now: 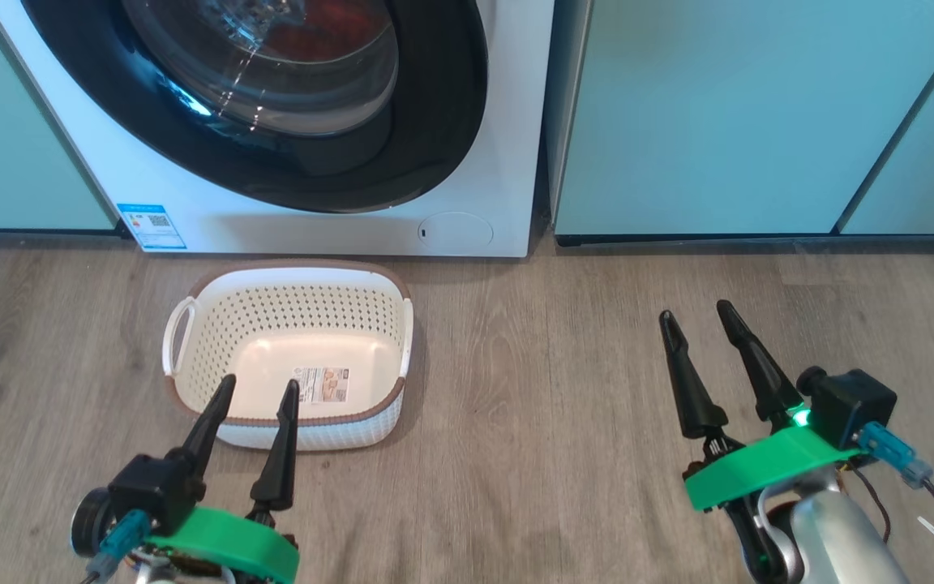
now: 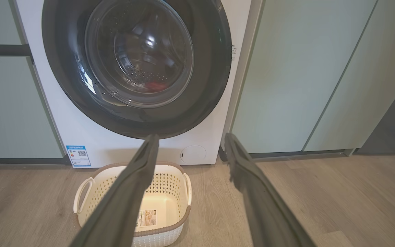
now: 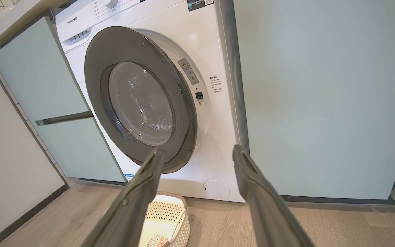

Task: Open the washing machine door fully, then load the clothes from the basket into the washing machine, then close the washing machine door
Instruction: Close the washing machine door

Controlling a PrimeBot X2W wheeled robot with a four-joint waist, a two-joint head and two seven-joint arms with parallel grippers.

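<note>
The white washing machine (image 1: pixel 313 231) stands straight ahead. Its door (image 1: pixel 434 122), black-rimmed with a domed glass centre, covers the opening; in the right wrist view the door (image 3: pixel 98 68) has its right edge a little off the front, with the latch slot uncovered. Red clothes (image 2: pixel 154 85) show through the glass, inside the drum. The basket (image 1: pixel 313 324) sits on the floor before the machine, holding nothing but its label. My left gripper (image 1: pixel 260 381) hangs open over the basket's near rim. Off to the right, above bare floor, my right gripper (image 1: pixel 696 312) is open too.
Pale green cabinets (image 1: pixel 718 122) flank the machine on the right, and more (image 1: pixel 13 122) on the left. A white wall (image 3: pixel 5 154) closes the far left. Wood floor (image 1: pixel 532 365) stretches between basket and right gripper.
</note>
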